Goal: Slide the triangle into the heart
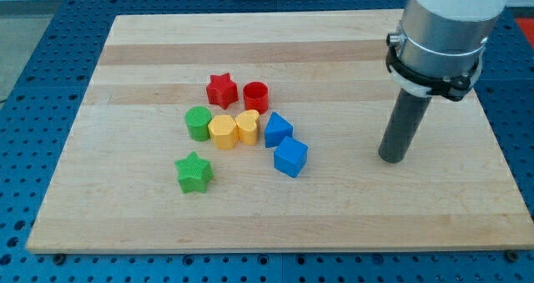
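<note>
The blue triangle block (277, 129) lies on the wooden board (275, 208), right beside the yellow heart (248, 126) on the heart's right; they look to be touching or nearly so. My tip (392, 159) rests on the board well to the right of the triangle, clear of every block. The dark rod rises from it to the grey arm at the view's top right.
A yellow hexagon (223, 132) touches the heart's left side. A green cylinder (198, 123) sits left of that. A red star (221, 90) and red cylinder (256, 96) lie above. A blue cube (290, 157) sits below the triangle. A green star (193, 173) lies lower left.
</note>
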`<state>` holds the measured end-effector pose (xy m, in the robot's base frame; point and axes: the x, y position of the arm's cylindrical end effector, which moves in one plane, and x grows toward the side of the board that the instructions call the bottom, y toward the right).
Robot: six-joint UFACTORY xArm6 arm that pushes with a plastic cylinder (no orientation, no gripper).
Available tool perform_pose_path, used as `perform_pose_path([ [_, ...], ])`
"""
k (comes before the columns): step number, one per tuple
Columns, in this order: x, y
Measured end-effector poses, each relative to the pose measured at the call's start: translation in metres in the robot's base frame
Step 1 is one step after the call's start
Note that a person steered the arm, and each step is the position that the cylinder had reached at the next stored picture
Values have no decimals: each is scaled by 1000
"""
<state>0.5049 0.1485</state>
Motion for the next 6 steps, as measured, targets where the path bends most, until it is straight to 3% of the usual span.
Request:
perform_pose_path([
  [3, -18, 0],
  [6, -26, -113],
])
